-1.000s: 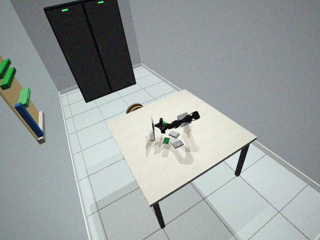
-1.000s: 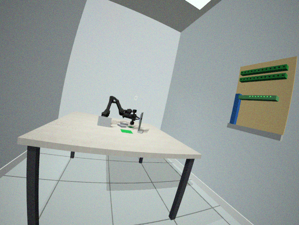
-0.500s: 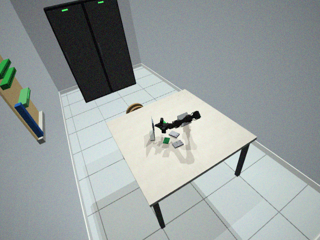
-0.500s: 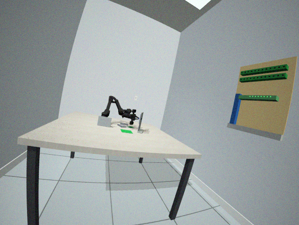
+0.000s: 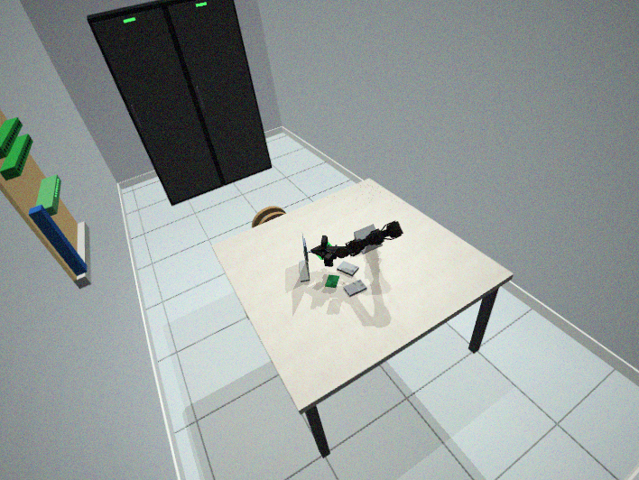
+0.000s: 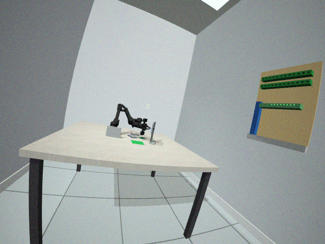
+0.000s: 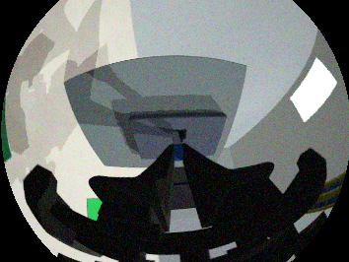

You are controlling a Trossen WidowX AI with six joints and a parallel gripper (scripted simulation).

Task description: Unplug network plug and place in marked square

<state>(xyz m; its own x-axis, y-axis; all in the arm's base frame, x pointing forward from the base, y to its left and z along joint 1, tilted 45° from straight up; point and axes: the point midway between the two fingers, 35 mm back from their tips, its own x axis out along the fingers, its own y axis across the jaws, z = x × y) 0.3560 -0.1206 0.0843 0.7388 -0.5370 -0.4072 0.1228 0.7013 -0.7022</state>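
The tool [image 5: 311, 251] [image 6: 149, 128] [image 7: 177, 147] is nearly closed, its fingertips gripping the blue plug [image 6: 149, 128] [image 7: 177, 152] in front of the upright panel [image 5: 304, 265] [image 6: 153, 132] [image 7: 163, 74]. The plug is above the worktop [image 5: 412, 309] [image 6: 78, 149] [image 7: 81, 153]; whether its front end is fully clear of the socket [image 7: 182, 133] cannot be told. In the exterior view, the arm [image 5: 356, 245] [image 6: 127, 113] reaches right from a grey block [image 5: 364, 231] [image 6: 113, 131]. A bright green square [image 6: 137, 142] [image 7: 93, 209] lies left of the panel, on the near side, with a dark green square [image 5: 332, 281] [image 6: 142, 137] [image 7: 5, 133] farther back. Two flat grey boxes [image 5: 347, 268] [image 6: 132, 135] lie near the dark one.
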